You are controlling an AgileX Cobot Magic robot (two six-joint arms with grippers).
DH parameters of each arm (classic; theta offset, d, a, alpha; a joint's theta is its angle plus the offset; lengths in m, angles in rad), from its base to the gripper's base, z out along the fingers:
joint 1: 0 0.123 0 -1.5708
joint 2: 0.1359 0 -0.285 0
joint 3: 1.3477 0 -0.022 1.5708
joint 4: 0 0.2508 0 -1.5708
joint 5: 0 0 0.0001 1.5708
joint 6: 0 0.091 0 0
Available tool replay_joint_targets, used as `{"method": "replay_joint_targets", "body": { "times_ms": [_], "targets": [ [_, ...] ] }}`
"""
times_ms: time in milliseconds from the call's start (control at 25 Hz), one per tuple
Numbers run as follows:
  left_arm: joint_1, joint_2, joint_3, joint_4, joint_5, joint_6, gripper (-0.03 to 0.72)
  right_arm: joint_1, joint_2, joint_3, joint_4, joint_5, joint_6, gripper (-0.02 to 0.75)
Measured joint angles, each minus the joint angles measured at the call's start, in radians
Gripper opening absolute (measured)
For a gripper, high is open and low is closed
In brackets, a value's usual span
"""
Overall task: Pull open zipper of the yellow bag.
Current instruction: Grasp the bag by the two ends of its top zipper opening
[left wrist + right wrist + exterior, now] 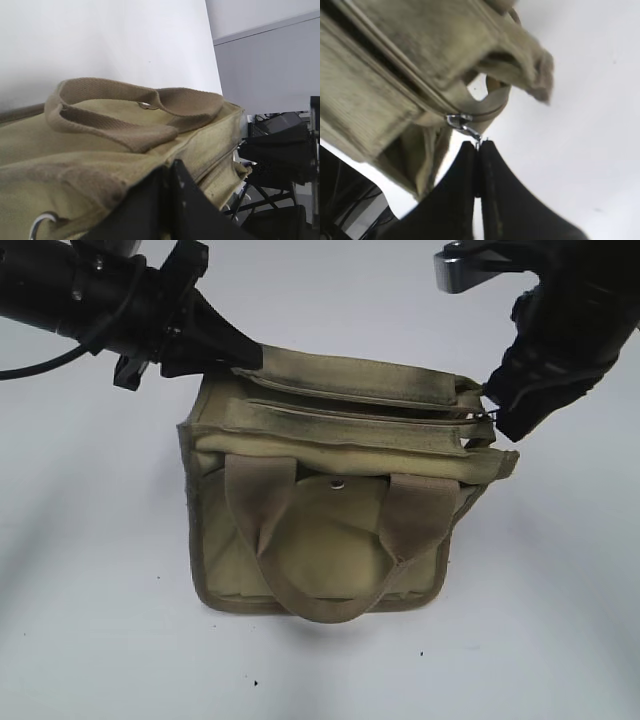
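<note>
The yellow bag (pixel 340 510) stands on the white surface (pixel 100 640), its left top corner pinned by the left gripper (pixel 240 355) with jaws clenched on fabric — a brace — while the right gripper (pixel 479 150) pinches the zipper's silver pull tab (pixel 462 122) at the right end, having drawn it there.

Lab-like room: white table (pixel 90 620), grey wall panel (pixel 265 75).
</note>
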Motion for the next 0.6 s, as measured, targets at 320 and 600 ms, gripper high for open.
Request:
{"method": "replay_joint_targets", "body": {
  "times_ms": [320,600],
  "targets": [
    [0.002,0.000,0.000,0.008,0.001,0.000,0.020,-0.055,-0.009,0.000,0.121,0.038,0.027,0.040],
    [0.004,-0.113,-0.009,0.177,0.021,0.000,0.304,-0.055,-0.122,0.006,0.103,0.040,0.205,0.480]
  ]
}}
